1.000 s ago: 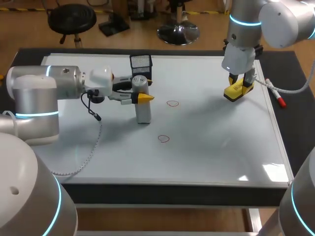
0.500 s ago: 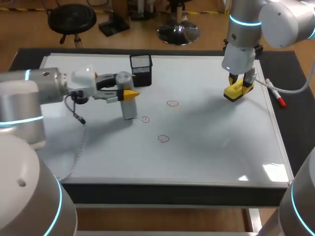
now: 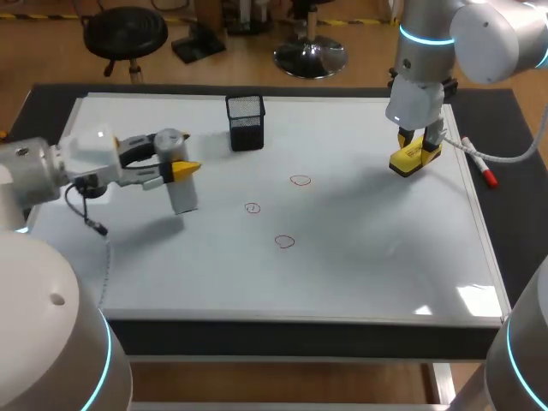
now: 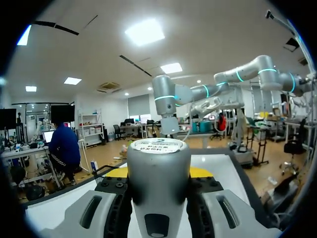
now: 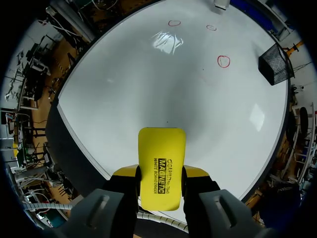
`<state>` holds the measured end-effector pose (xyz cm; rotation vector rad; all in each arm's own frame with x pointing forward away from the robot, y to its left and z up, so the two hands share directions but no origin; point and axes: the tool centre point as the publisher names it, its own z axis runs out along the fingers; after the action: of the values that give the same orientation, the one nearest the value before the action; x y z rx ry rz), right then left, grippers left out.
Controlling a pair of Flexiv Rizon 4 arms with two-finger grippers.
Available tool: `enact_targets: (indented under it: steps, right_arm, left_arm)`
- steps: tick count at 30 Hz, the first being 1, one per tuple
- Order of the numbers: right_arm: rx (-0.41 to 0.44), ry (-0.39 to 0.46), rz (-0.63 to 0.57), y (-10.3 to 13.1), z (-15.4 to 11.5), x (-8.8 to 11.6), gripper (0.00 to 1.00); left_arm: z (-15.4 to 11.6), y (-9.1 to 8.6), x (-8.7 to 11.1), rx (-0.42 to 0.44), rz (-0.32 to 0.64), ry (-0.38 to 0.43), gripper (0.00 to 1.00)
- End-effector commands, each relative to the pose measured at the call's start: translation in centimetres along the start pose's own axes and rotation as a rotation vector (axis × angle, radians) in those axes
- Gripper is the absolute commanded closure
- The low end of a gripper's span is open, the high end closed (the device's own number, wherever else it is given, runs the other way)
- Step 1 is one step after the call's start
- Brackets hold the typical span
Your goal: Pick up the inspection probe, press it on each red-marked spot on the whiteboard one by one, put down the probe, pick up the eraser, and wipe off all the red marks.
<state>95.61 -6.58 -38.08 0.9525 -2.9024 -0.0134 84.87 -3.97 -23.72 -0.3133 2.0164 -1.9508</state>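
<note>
Surface: a whiteboard [image 3: 385, 257] on a table; three red marks [image 3: 284, 242] near its middle
Left: left gripper [image 3: 178, 168] clamped on the upright grey probe [image 3: 183, 199]; it has swung leftwards off the marks, uncovering one
Right: right gripper [image 5: 159, 174] grasping the yellow eraser [image 3: 411, 163] at the board's far right
Meaning: pressing looks finished; setting the probe down likely comes next

Black mesh cup [image 3: 245, 122] upright, far side; red-capped marker [image 3: 479, 163] lying on dark table [image 3: 516, 184].

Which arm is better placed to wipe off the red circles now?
Right. The right gripper is shut on the yellow block eraser by the whiteboard's right edge; the left gripper holds the grey cylindrical probe.
</note>
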Motion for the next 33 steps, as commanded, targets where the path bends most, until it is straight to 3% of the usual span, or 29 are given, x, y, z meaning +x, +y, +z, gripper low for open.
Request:
enact_targets:
  steps: [1, 19, 33]
  right_arm:
    - [0.001, 0.003, -0.001, -0.1, -0.1, 0.0, 1.0]
    - [0.001, 0.003, -0.001, -0.1, -0.1, 0.0, 1.0]
    - [0.001, 0.003, -0.001, -0.1, -0.1, 0.0, 1.0]
  left_arm:
    - [-3.5, -0.6, 1.2, -0.005, 0.002, -0.168, 1.0]
    - [-8.3, -0.4, 3.3, -0.015, -0.001, -0.322, 1.0]
    - [-9.2, -0.3, 4.0, -0.018, -0.003, -0.342, 1.0]
